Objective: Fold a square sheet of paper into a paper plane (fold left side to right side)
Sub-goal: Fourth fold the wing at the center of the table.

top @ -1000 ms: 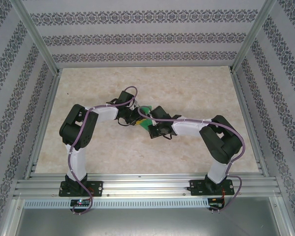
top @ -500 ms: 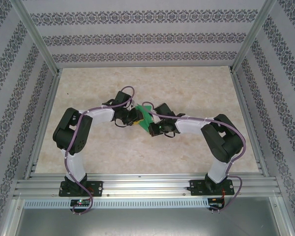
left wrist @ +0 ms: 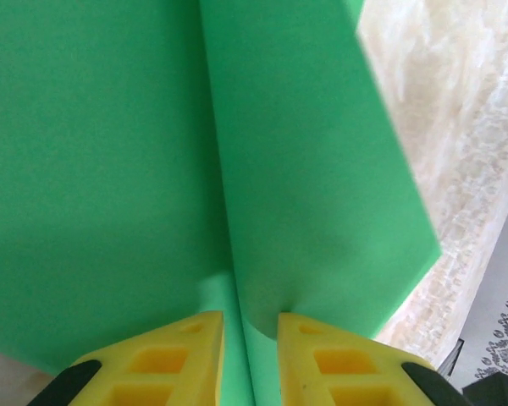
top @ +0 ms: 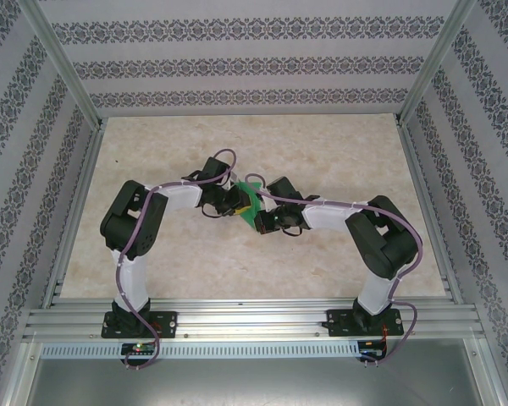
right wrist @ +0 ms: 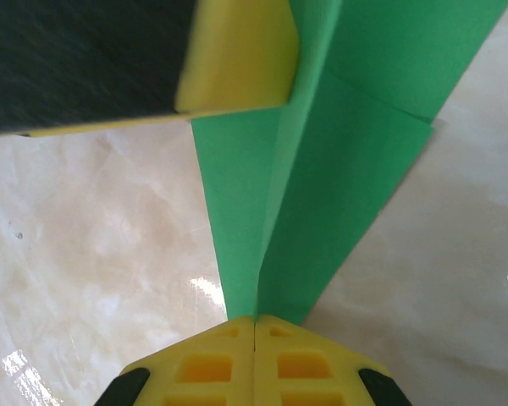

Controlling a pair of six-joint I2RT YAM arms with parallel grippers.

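The right end effector [right wrist: 254, 326] is closed tight on the lower edge of the green sheet of paper [right wrist: 322, 194], which rises from its 2 fingertips along a crease. The left end effector [left wrist: 250, 326] stands narrow, the sheet's raised fold between its 2 fingers [left wrist: 186, 347]; whether they pinch it I cannot tell. The sheet [top: 251, 205] sits between both arms over the middle of the tabletop [top: 339, 152].

Wrists [top: 223, 200] close together (right jaws closed)
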